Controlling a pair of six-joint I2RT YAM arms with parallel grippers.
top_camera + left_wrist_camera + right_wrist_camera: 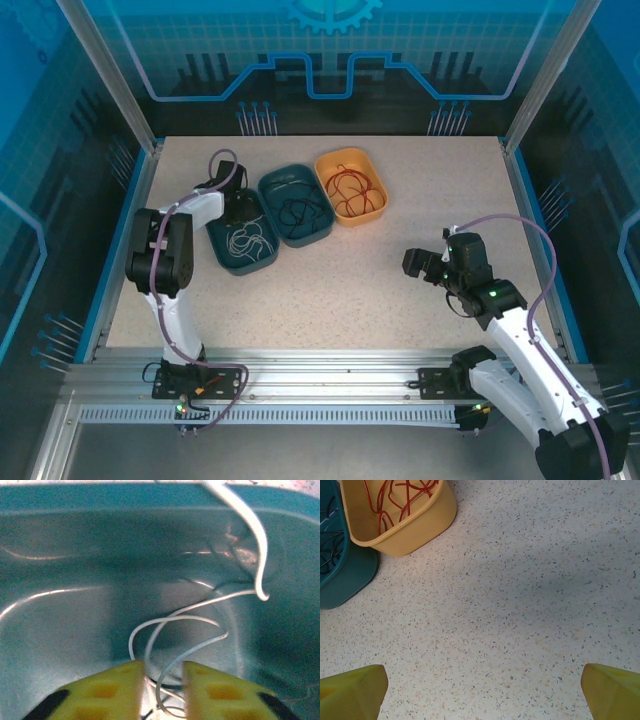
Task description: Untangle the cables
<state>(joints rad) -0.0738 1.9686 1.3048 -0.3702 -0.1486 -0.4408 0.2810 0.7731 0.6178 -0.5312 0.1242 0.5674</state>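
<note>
The whitish cable [246, 242] lies coiled in the left teal tray [215, 240]. My left gripper [238, 205] is down inside that tray. In the left wrist view its yellow fingers [115, 685] stand a narrow gap apart, and loops of the whitish cable [175, 617] run through that gap; the left gripper [164, 667] is open, not clamped. The black cable [298, 211] fills the middle teal tray [268, 190], the red cable [352, 187] the yellow tray [320, 178]. My right gripper [415, 265] hovers wide open over bare table, right of the trays.
In the right wrist view my right gripper [482, 672] spans speckled tabletop [520, 605], with the yellow tray [420, 525] holding the red cable [395, 500] and a teal tray [345, 575] at the upper left. Blue frame rails border the table.
</note>
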